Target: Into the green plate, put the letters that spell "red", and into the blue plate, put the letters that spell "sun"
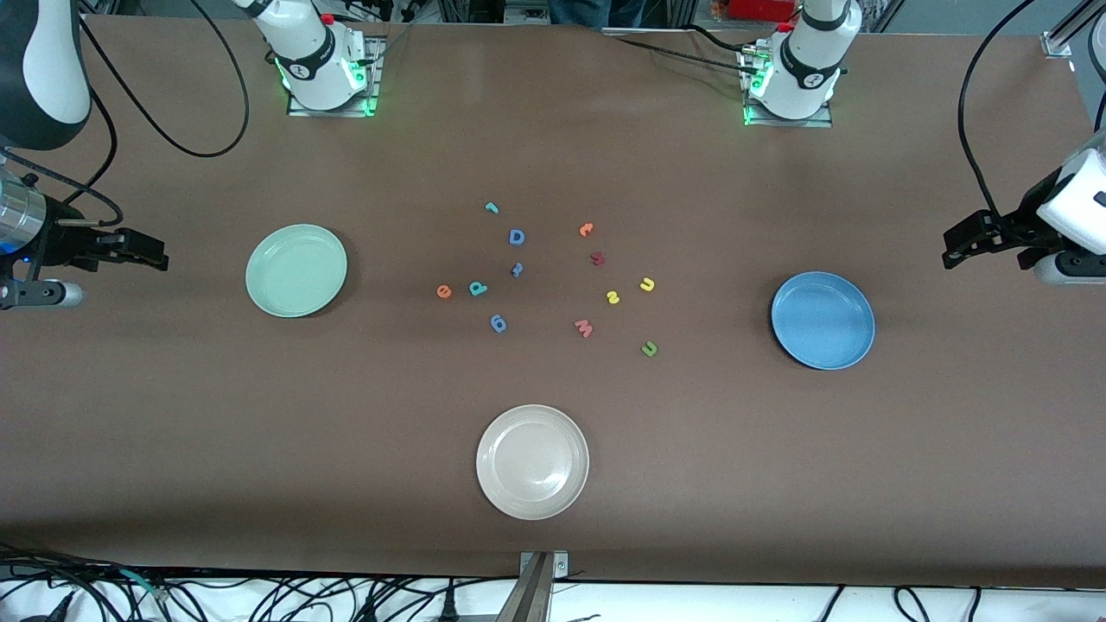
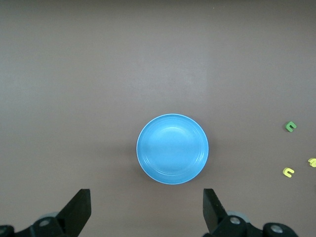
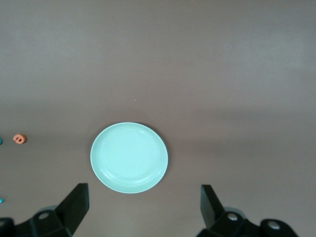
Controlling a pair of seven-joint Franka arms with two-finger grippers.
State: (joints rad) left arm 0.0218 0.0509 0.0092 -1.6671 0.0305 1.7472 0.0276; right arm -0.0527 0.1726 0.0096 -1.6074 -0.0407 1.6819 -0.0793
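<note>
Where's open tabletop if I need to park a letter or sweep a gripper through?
Bare brown table lies between the round mint-green plate and the round white plate, and likewise between the white plate and the round blue plate. It is crowded mid-table, where the small foam letters scatter between the green and blue plates.

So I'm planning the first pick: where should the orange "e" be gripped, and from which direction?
Probably straight down from above: the orange "e" lies flat on the table, with the teal "d" close beside it. Close the fingers across its outer edges, away from that neighbour.
</note>
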